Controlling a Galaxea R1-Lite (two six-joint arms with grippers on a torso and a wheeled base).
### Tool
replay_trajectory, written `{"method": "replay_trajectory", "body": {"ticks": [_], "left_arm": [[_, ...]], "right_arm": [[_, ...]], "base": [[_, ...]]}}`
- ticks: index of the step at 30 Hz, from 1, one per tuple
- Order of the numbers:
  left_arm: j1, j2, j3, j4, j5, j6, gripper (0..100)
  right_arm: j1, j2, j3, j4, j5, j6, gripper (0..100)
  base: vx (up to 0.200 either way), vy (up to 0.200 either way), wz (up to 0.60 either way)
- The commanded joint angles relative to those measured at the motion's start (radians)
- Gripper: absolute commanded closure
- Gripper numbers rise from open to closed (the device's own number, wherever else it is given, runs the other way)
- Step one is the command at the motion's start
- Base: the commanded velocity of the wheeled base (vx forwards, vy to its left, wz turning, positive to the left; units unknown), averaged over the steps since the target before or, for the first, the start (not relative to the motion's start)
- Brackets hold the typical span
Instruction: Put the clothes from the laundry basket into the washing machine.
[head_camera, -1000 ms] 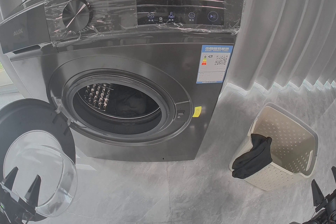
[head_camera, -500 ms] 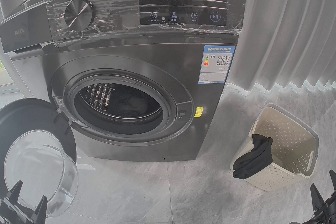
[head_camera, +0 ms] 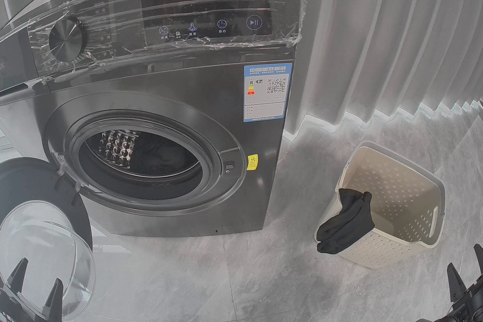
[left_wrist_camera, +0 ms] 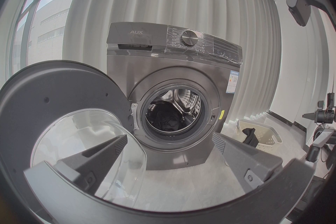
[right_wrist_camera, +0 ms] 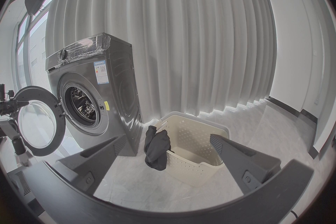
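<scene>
The head camera has swung toward the robot's right. The grey, steel-fronted washing machine (head_camera: 166, 86) now sits further left in its view and the cream perforated plastic laundry basket (head_camera: 397, 247) is closer to the middle. This is a shift of the camera, since machine, basket and garment keep the same places relative to one another on the pale grey marbled floor (head_camera: 261, 277). I judge it as the robot turning to the basket for the next pick.

The left gripper (head_camera: 39, 275) is lower in the head view than a second ago, spread wide and holding nothing, just in front of the machine's round glass-bowled door (head_camera: 45, 247). The right gripper (head_camera: 464, 260) is also wide open and empty, low and near the basket but not over it.

The door hangs fully open, so the drum mouth (head_camera: 141, 162) is free. Dark clothes (left_wrist_camera: 164, 119) already lie at the bottom of the drum. A crumpled black garment (head_camera: 347, 227) is draped over the basket rim on the side nearest the machine, half inside and half hanging down the outer wall. It still has to be moved.
</scene>
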Motion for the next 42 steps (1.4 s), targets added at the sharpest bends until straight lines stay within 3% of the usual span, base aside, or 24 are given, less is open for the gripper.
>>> {"method": "replay_trajectory", "body": {"ticks": [1,8,25,34,42], "left_arm": [[0.0,-0.013,0.013,-0.001,0.0,-0.001,0],[0.0,-0.013,0.013,-0.001,-0.002,-0.006,0],[0.0,-0.013,0.013,-0.001,-0.002,-0.009,0],[0.0,-0.013,0.013,-0.001,-0.005,-0.011,0],[0.0,-0.013,0.013,-0.001,-0.006,-0.012,0]], "right_arm": [[0.0,-0.008,0.0,0.0,0.0,0.0,0],[0.0,-0.006,0.0,0.0,0.002,0.003,0],[0.0,-0.006,0.0,0.0,0.002,0.014,0],[0.0,-0.008,0.0,-0.001,0.003,0.017,0],[0.0,-0.006,0.0,-0.001,0.003,0.016,0]], "base": [[0.0,0.0,0.0],[0.0,0.0,-0.6],[0.0,0.0,0.0],[0.0,0.0,-0.6],[0.0,0.0,0.0]]}}
